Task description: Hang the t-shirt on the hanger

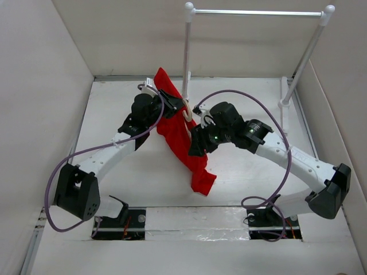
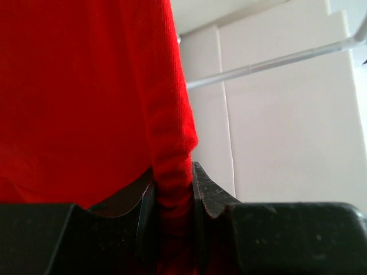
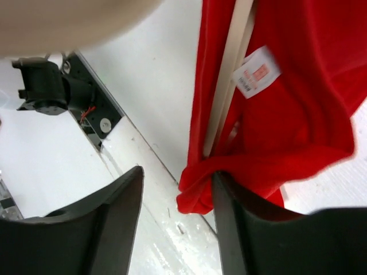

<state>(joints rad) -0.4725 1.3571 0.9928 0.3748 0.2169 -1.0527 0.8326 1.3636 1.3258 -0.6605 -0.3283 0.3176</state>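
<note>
nearest the bases, the loose lower end of the t-shirt is seen drooping toward the table, with the rest raised slantwise above it.

the right gripper is found released, its jaws set apart. a bunched red fold lies between them against the inner face of one finger, but it is not pinched.

just beyond, the hanger is seen as a thin pale strip running up inside the cloth, with a white label beside it.

further on, the left gripper is clenched on a narrow pleat of the shirt, and the garment is carried from there. whether the hanger is also caught in that grip cannot be told from these views; it may be.

at the back, the rack stands apart from both arms.

handling, as judged: the cloth is taken to be light, limp and quick to sag, and likely to slide along smooth wood. a doubled edge is preferred for a hold, either the collar near the label or the hem fold, so that the pads are given some thickness. the hanger is judged stiff and light, and best held at its neck.
</note>
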